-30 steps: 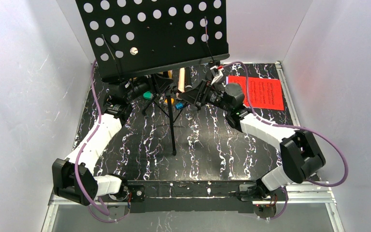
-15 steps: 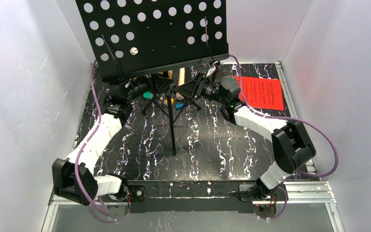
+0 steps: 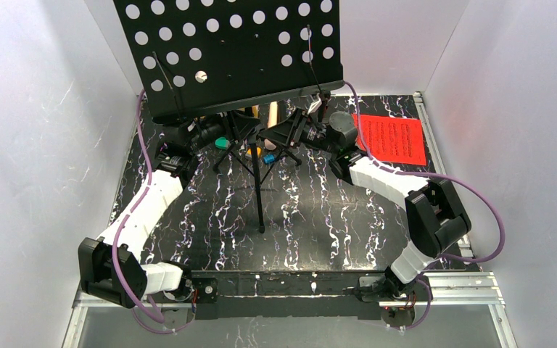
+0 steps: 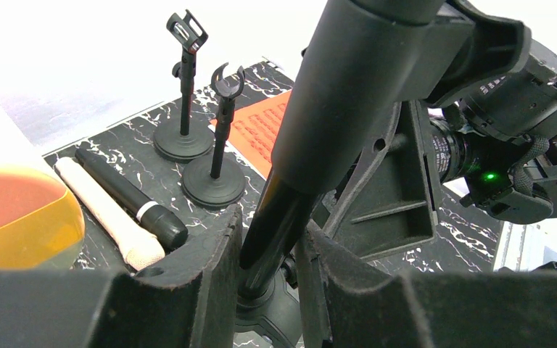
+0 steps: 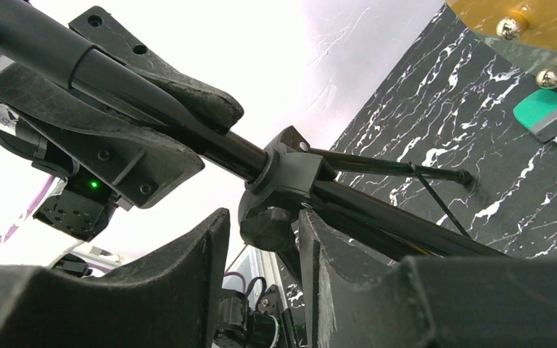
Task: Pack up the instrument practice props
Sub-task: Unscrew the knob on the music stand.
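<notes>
white panel walls [image 3: 36, 145] close in the left, back and right of a black, white-veined marbled tabletop [image 3: 319, 217]; only its near edge, where the arm bases sit, stands open. the black perforated metal music rack [image 3: 232, 51] stands at the back centre on thin black tripod legs [image 3: 260, 203] splayed on the tabletop. the widest bare stretch of marbling lies between the tripod and the near edge. the white-sleeved left arm [image 3: 149, 203] and right arm [image 3: 392, 181] reach in from either side and meet under the rack.

the flat red sheet-music page [image 3: 395, 139] lies near the back right corner, close to the right edge.

the left tool [image 4: 267, 254] pinches the rack's black round pole [image 4: 333, 109], a finger on each side. lower down, the right tool [image 5: 262, 221] has its fingers close on either side of the knob [image 5: 268, 228] under the black plastic tripod hub [image 5: 283, 177]; whether they press it i cannot tell.

an orange-yellow translucent rounded thing [image 4: 22, 217] sits at the left edge of the left wrist view, too blurred to tell whether it is a container. just beside it a long cream microphone [image 4: 105, 214] and a black microphone with a white ring [image 4: 120, 190] lie side by side. behind them two small black round-based mic holders stand upright, the farther holder [image 4: 183, 143] just beside the nearer holder [image 4: 214, 190], in front of the red page.
</notes>
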Robot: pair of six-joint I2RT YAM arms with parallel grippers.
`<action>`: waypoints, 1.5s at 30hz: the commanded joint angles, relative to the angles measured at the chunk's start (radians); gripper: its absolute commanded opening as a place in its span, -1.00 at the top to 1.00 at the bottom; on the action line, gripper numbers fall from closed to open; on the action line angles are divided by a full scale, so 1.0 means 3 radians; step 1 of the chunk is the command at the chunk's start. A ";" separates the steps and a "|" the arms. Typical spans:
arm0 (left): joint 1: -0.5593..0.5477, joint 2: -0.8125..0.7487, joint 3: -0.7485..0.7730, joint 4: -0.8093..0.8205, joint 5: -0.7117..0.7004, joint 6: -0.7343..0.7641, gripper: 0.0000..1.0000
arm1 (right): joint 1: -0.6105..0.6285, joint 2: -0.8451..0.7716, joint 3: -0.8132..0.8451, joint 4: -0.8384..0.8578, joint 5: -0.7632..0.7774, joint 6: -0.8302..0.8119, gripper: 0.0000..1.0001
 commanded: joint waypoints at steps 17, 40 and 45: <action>-0.0023 0.0102 -0.0009 -0.0506 -0.0053 -0.0135 1.00 | 0.0054 -0.0001 0.0209 -0.0137 -0.0025 -0.0294 0.04; -0.0021 0.0107 0.0025 -0.0559 -0.0081 -0.0190 1.00 | 0.0344 -0.0278 0.0143 -0.0416 0.0087 -0.2982 0.97; -0.0023 0.0118 0.0043 -0.0583 -0.0086 -0.0200 1.00 | 0.0512 -0.0426 -0.0063 -0.0514 0.0206 -0.4320 0.97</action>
